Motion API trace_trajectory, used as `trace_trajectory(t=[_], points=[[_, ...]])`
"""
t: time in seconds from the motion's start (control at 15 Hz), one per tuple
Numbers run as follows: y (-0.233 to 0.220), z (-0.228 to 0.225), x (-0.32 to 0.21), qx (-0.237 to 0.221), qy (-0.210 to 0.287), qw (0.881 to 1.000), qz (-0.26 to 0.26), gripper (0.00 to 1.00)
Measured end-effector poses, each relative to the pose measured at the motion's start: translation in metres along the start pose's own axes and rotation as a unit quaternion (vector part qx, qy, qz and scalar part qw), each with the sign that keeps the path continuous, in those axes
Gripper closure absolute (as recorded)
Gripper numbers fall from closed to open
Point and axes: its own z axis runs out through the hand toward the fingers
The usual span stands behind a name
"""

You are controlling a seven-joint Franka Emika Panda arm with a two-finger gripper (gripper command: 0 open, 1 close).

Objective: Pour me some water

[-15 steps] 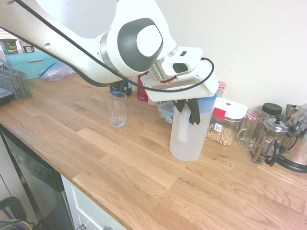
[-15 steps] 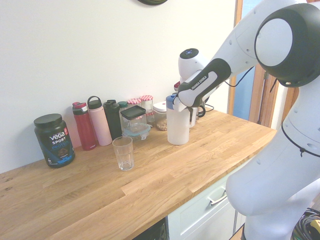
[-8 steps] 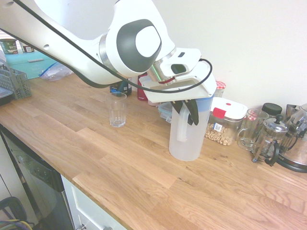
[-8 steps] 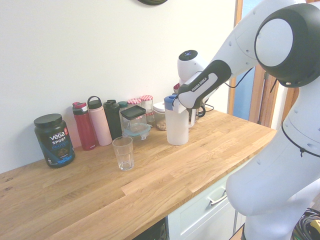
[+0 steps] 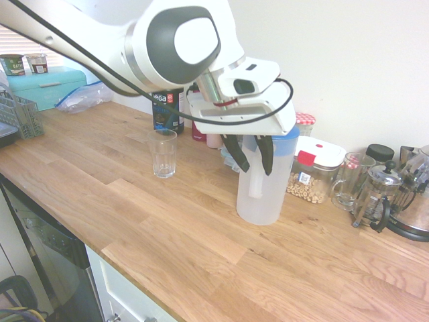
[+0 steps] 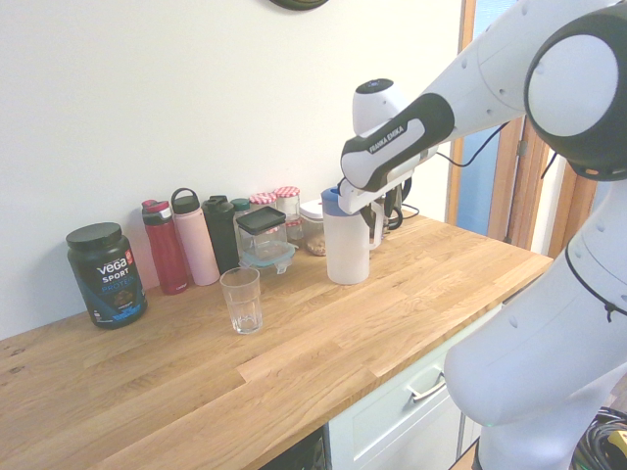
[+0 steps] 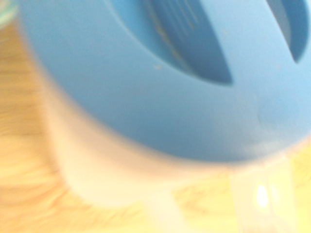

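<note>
Frosted translucent pitcher [image 5: 265, 181] with blue lid [image 7: 160, 77] and pale handle [image 5: 255, 180], upright on the wooden counter [image 5: 167, 235]; the water inside cannot be made out. Gripper [image 5: 249, 153] poised at the pitcher's top, its two dark fingers [image 5: 234, 153] spread apart, one on each side of the handle's upper end, holding nothing. Empty clear glass [image 5: 163, 153] upright, well apart from the pitcher toward the counter's front. Red bottle [image 6: 165, 246], pink bottle [image 6: 195, 238] and dark bottle [image 6: 222, 231] in a row along the wall beside a black tub [image 6: 106, 273]. Lidded clear box [image 5: 315, 172] just behind the pitcher, holding pale round pieces.
</note>
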Motion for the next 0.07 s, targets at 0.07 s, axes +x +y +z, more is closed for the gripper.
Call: trace_trajectory(t=[0.07], points=[[-0.002,-0.003,-0.0047,0.001,-0.026,1.0,0.0,0.0]])
